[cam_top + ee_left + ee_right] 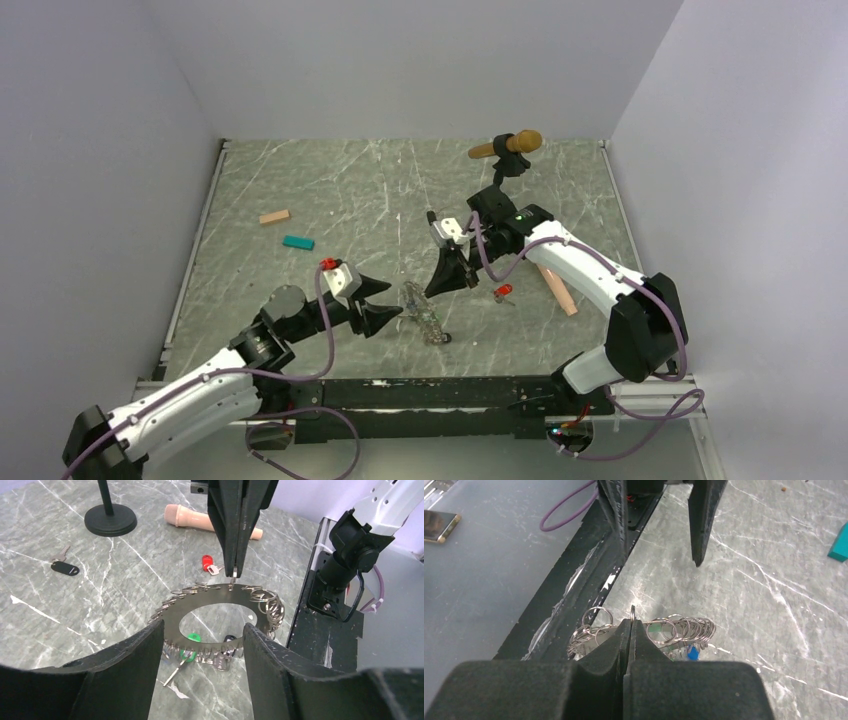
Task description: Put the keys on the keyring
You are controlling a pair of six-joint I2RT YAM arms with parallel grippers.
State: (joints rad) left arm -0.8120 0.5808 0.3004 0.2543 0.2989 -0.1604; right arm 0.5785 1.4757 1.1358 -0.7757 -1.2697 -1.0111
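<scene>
The keyring is a flat grey metal loop hung all round with small split rings. It is held up above the table's front centre. My right gripper is shut on one small split ring at its far edge, coming in nearly level from the side. My left gripper is open, with its fingers on either side of the loop's near edge. A green-tagged key and a blue-tagged key hang under the loop. On the table beyond it, a red-tagged key lies loose.
A black-tagged key lies to the left. The round black stand base and a pink microphone are further back. Tan and teal blocks lie at the left. The black mounting rail runs along the near edge.
</scene>
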